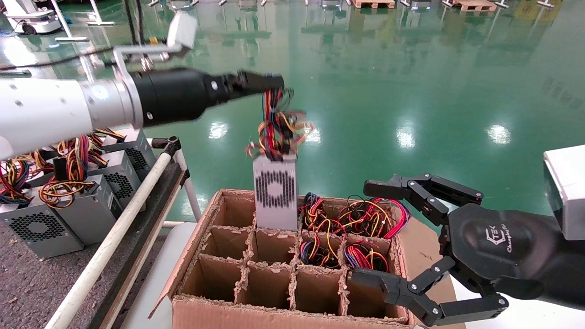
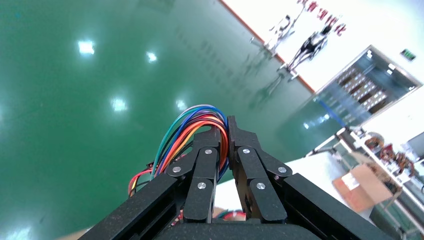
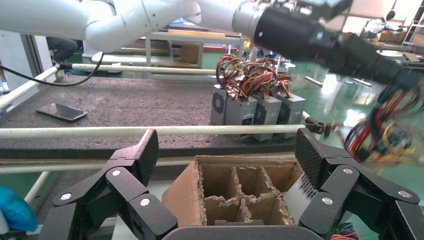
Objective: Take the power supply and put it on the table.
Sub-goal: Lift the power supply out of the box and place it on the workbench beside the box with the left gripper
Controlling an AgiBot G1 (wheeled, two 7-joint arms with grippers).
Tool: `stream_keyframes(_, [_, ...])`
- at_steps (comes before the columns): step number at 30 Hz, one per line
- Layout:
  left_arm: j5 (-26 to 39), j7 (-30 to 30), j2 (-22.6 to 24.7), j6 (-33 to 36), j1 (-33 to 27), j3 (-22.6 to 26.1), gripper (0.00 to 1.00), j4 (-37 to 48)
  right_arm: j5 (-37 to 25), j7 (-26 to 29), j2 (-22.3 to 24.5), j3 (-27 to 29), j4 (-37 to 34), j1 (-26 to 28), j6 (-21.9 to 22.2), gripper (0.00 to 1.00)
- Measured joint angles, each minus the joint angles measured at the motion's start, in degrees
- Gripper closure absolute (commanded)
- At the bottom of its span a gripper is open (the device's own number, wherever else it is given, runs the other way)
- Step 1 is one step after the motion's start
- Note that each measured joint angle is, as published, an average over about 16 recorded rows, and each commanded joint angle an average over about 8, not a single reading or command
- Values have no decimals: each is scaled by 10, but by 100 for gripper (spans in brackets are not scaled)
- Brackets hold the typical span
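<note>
Left end effector [image 1: 269, 84] pinching only the wire bundle [image 1: 279, 130], power supply [image 1: 275, 196] dangling half out of the carton [image 1: 215, 292] near its far edge. Could swing, snag a divider, or slip free before reaching the surface [image 1: 27, 278]. Right end effector [image 1: 388, 237] spread, idle beside the carton.

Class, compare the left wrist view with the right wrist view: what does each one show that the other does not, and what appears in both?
Only the left wrist view shows the left gripper up close, shut on a loop of coloured wires.

Only the right wrist view shows the open right gripper, the cardboard carton with its dividers, the table with three power supplies standing on it, and a phone.

Both show the wire bundle of the lifted power supply and the green floor.
</note>
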Motion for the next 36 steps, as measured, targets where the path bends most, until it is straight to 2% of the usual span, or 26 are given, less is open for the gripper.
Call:
stream_keyframes(8, [0,33,-7,-19,-40,-17,100,21,0,0,0,0,0,0,0,0])
stream_keyframes(15, [7,95,-13,-42,-85,-33,100,70,0,0,0,0,0,0,0,0])
stream_keyframes(36, [43,376,-48,-141,-258,-62,100,331,0,0,0,0,0,0,0,0])
